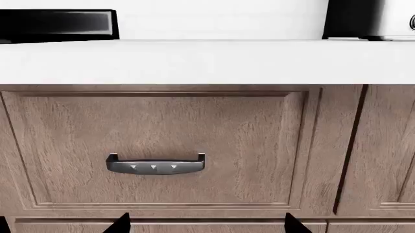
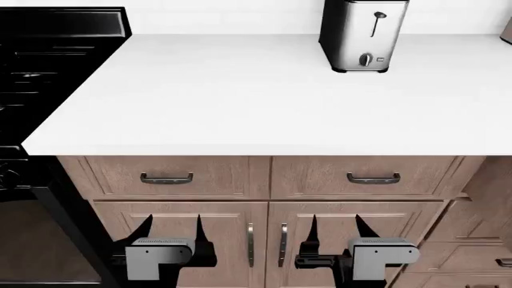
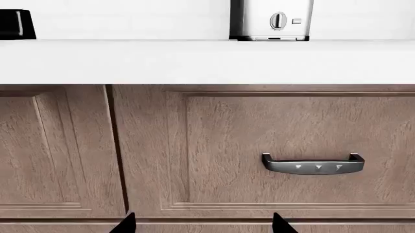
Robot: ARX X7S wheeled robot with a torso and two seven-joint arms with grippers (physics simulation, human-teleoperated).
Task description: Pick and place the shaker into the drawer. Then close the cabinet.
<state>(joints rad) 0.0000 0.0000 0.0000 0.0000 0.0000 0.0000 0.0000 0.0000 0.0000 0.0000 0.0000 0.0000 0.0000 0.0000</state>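
The shaker is out of view in every frame. Under the white counter [image 2: 256, 102] are two shut drawer fronts of brown wood grain, one on the left [image 2: 120, 175] [image 1: 155, 126] and one on the right [image 2: 312, 175] [image 3: 292, 126]. Each has a dark metal handle [image 1: 155, 165] [image 3: 312, 165]. My left gripper [image 2: 172, 223] [image 1: 206, 224] is open and empty, low in front of the left drawer. My right gripper [image 2: 336, 223] [image 3: 202, 224] is open and empty below the right drawer. No interior of any drawer shows.
A steel toaster [image 2: 364, 33] stands at the back of the counter. A black stove [image 2: 40, 90] fills the left side. Below the drawers is a two-door cupboard [image 2: 228, 246] with vertical bar handles. Further wooden cabinet fronts [image 2: 480, 234] are cropped at the right edge.
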